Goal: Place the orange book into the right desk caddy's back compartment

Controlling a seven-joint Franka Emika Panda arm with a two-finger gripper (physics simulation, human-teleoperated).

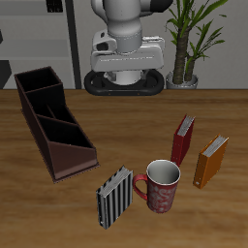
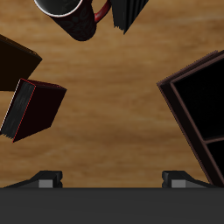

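1. No readable writing, brand or label on any item; mug (image 1: pixel 162 186) patterned in red and white, pattern illegible.
2. Nearest the front edge: striped book (image 1: pixel 113 197), black and white, upright, just beside the mug on its handle side. Mug upright, pale inside.
3. Orange book (image 1: pixel 211 161): thin, upright, orange cover, pale page edges along top, spine dark-edged. Standing on table (image 1: pixel 124 126) beyond the mug, well apart from the caddy, on the opposite side of the table.
4. Red book (image 1: pixel 182 139): dark red, upright, just beside the orange book, slightly farther back. Also seen in wrist view (image 2: pixel 33 110), pages pale.
5. Caddy (image 1: pixel 53 121): long, dark brown, slanted side walls, dividers forming several sections, laid at an angle. Back compartment (image 1: pixel 39 83): tall-walled end section, farthest from front edge, dark inside; nothing discernible in it.
6. Gripper (image 2: pixel 112 180): only the two fingertips visible in wrist view, set wide apart, nothing between them; high above the table. In exterior view, arm body at the table's back, fingers not discernible.
7. Behind the table: potted plant (image 1: pixel 191 39).
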